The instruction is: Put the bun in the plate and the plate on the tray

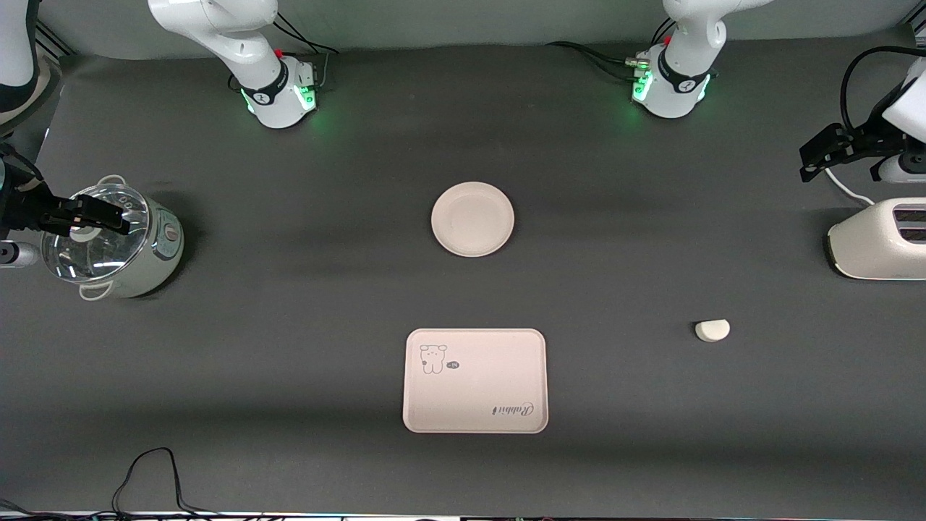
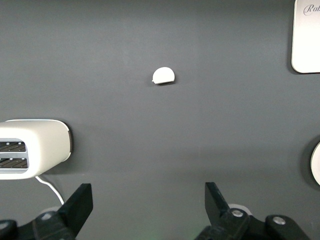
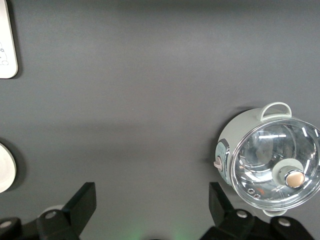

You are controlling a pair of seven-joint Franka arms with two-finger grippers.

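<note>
At frame centre of the front view we see the plate (image 1: 472, 218) empty on the worktop (image 1: 289, 362), the tray (image 1: 474, 380) below it, the bun (image 1: 712, 330) at lower right. Left gripper (image 1: 814, 161) over the toaster (image 1: 879, 239), right gripper (image 1: 108, 217) over the cooker (image 1: 112, 242); both jaws wide, empty.

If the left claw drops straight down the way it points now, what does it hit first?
Probably bare table. The left claw hangs open beside the toaster; the bun lies off its line, though depth is unclear.
</note>
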